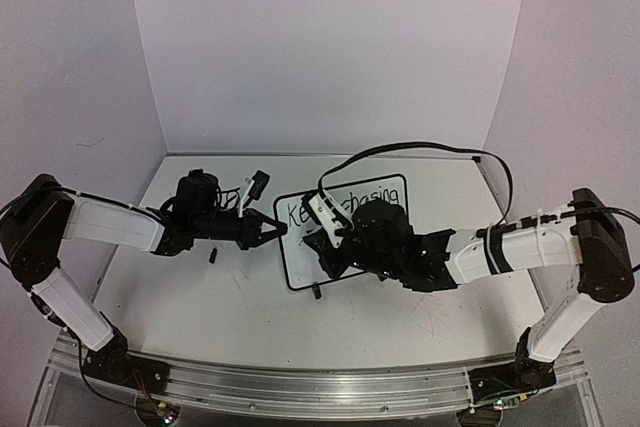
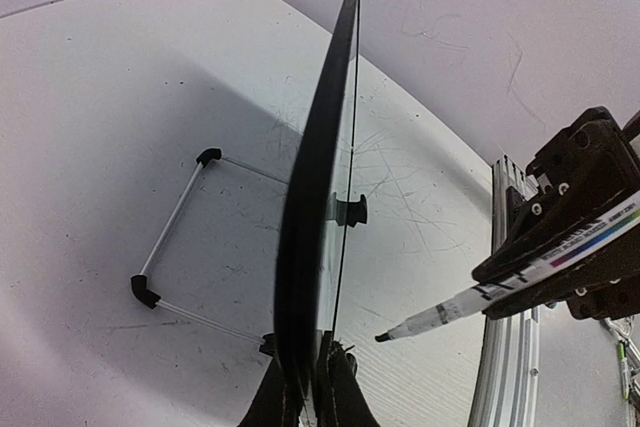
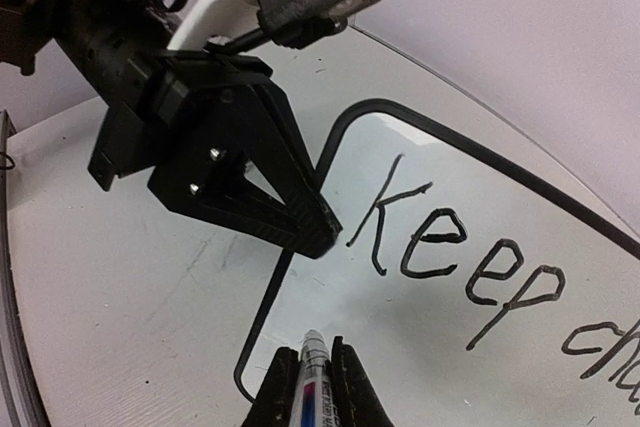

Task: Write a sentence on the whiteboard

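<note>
The whiteboard (image 1: 385,194) stands tilted at mid-table, and the left wrist view meets it edge-on (image 2: 318,187). My left gripper (image 1: 279,232) (image 2: 308,352) (image 3: 318,225) is shut on the board's left edge. Black lettering (image 3: 455,247) reads "Keep ch" in the right wrist view, while "chasing" (image 1: 372,194) shows from above. My right gripper (image 1: 332,239) (image 3: 312,357) is shut on a white marker (image 3: 314,379) (image 2: 470,299) (image 1: 320,209). The marker's black tip hangs a short way off the board face, near its lower left corner. My right arm hides the board's lower part from above.
A thin wire stand (image 2: 172,237) with black corner pieces lies behind the board. A small black piece (image 1: 213,256) rests on the table left of the board. A black cable (image 1: 420,147) arcs over the back. A metal rail (image 1: 320,387) runs along the near edge.
</note>
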